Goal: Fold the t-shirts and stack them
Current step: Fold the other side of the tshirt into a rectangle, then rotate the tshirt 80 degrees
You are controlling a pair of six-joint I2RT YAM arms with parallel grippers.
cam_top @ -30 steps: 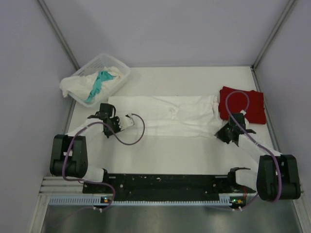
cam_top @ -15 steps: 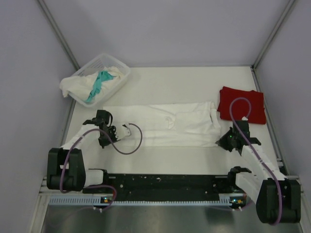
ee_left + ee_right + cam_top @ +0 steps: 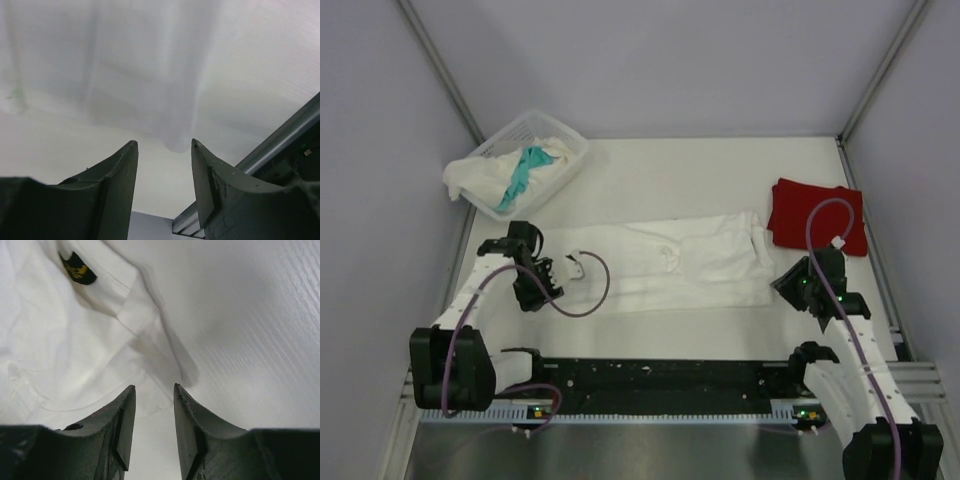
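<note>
- Stretching across the middle of the tabletop (image 3: pixel 700 170), the white t-shirt (image 3: pixel 670 262) is lying as a long flat band with its collar end toward the right. Its sides appear to be turned in already, and the crosswise folds are waiting.
- Sitting at the far left corner, the basket (image 3: pixel 560 150) is holding a crumpled white shirt (image 3: pixel 470 178) and a teal shirt (image 3: pixel 525 170). Both are unfolded, so most of the job looks to be ahead.
- Resting folded just beside the band's right end, the red t-shirt (image 3: pixel 817 215) is probably serving as the start of the stack.
- Hovering off the band's left end, the left tool (image 3: pixel 542 290) is showing its jaws apart and empty. The right tool (image 3: pixel 790 285) is hovering off the right end, jaws likewise parted and gripping nothing.
- The overhead camera is giving the whole layout but not the jaw gaps, which the wrist cameras are supplying. The left wrist view is also catching a hem corner (image 3: pixel 175 145) just past the fingertips.
- Only the right wrist view is picking out the smallest detail, a black-and-yellow neck label (image 3: pixel 77 269).
</note>
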